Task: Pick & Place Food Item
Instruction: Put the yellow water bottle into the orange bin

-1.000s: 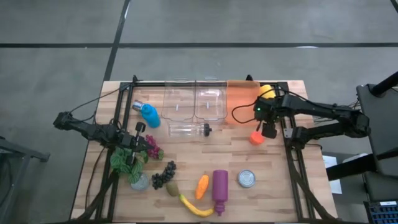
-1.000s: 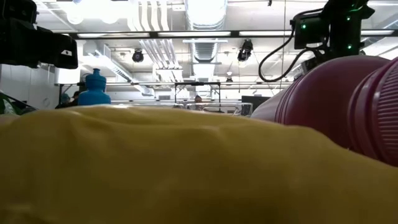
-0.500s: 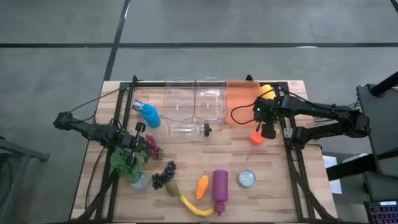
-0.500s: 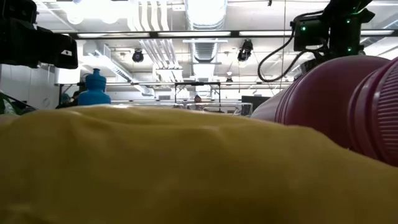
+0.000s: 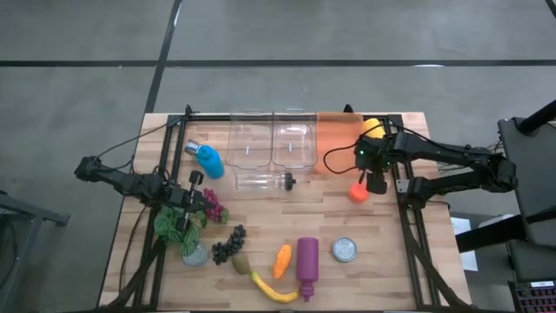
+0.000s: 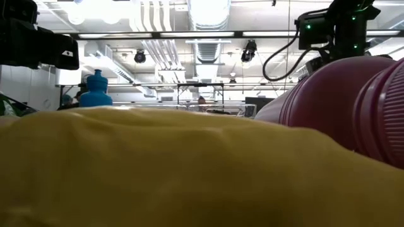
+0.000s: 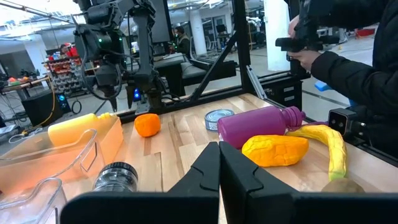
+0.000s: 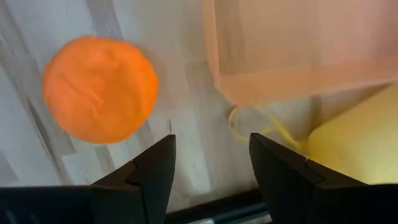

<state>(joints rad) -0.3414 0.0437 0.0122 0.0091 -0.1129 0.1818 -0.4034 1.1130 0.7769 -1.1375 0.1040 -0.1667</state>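
A round orange fruit (image 5: 357, 193) (image 8: 99, 88) lies on the wooden table near its right edge, just in front of an orange bin (image 5: 339, 139) (image 8: 298, 50). My right gripper (image 5: 375, 184) (image 8: 211, 149) hangs above the table, pointing down, open with nothing between its fingers. The fruit lies off to the left of those fingers, and the bin's corner is just beyond them. My left gripper (image 5: 198, 202) (image 7: 219, 146) waits shut and level at the table's left side. From there the fruit (image 7: 148, 124) shows far off.
A yellow item (image 5: 372, 128) lies behind the right gripper. Two clear bins (image 5: 269, 139), a clear jar (image 5: 265, 181) and a blue bottle (image 5: 208, 160) stand at the back. Near the front lie grapes (image 5: 228, 245), carrot (image 5: 281, 259), purple bottle (image 5: 307, 263), can (image 5: 345, 249) and banana (image 5: 274, 289). A person (image 7: 348, 68) stands beyond the table.
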